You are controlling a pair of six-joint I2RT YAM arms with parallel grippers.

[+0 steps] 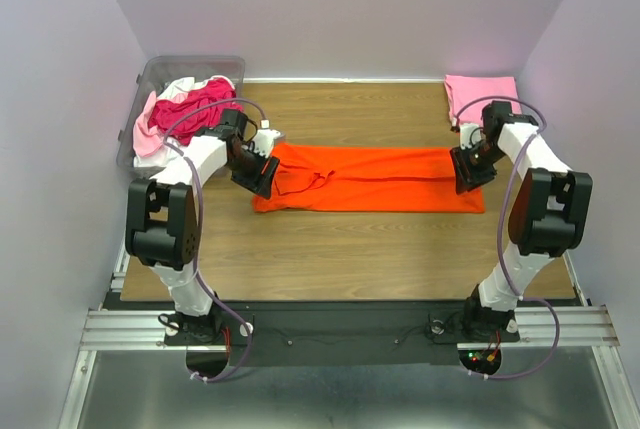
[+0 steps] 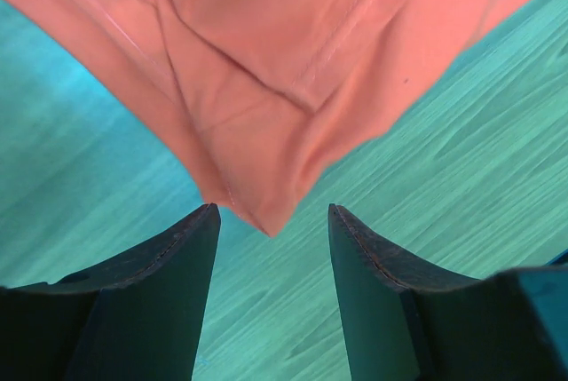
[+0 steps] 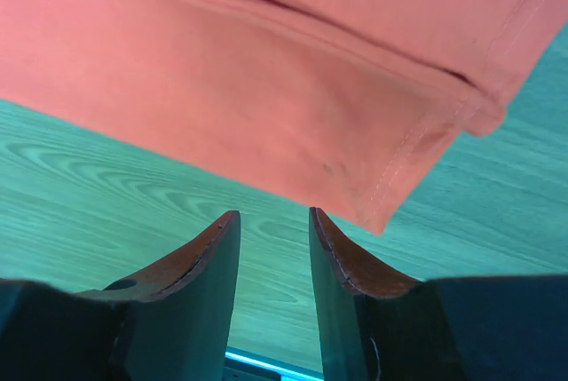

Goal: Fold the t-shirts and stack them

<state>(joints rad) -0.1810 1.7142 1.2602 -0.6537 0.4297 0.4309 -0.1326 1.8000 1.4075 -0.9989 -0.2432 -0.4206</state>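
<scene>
Top external shows the orange shirt (image 1: pixel 380 181), a long folded band on the surface (image 1: pixel 350 259); left gripper (image 2: pixel 271 230) and right gripper (image 3: pixel 273 226) flank its ends, jaws apart and empty, apparently letting it lie flat.

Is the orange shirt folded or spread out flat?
Folded lengthwise: the orange shirt lies as a long narrow band, layers doubled along its edge.

The left arm (image 1: pixel 160 224) and right arm (image 1: pixel 548 211) are white shells broken up by chunky black joint housings. A thin lilac cable (image 1: pixel 199 249) trails along each. Tiny red and green lights (image 1: pixel 487 357) glow at the right base. The left hand (image 2: pixel 273 221) and right hand (image 3: pixel 273 221) have dark, tapered fingers (image 2: pixel 151 292) with seamed inner edges.
</scene>
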